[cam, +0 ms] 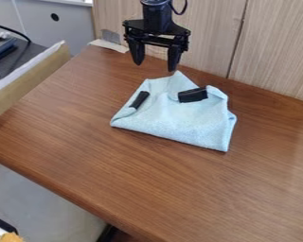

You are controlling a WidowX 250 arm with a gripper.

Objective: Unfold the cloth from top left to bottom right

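Note:
The black gripper [156, 62] hangs at the top of the view, its two fingers pointing down and spread apart with nothing between them. It is above the table's back part, just up and left of the cloth's top corner. The light blue cloth [173, 116] lies folded and rumpled on the brown table, with a peak at its top and a long, fairly straight lower edge slanting down to the right. Cloth and gripper look apart.
Two small black objects lie on the cloth, a narrow one [139, 100] at its left and a wider block [192, 95] near its upper right. The wooden table [116, 175] meets a wood-grain panel [274, 52] behind. A cardboard-like edge [27, 78] borders the left.

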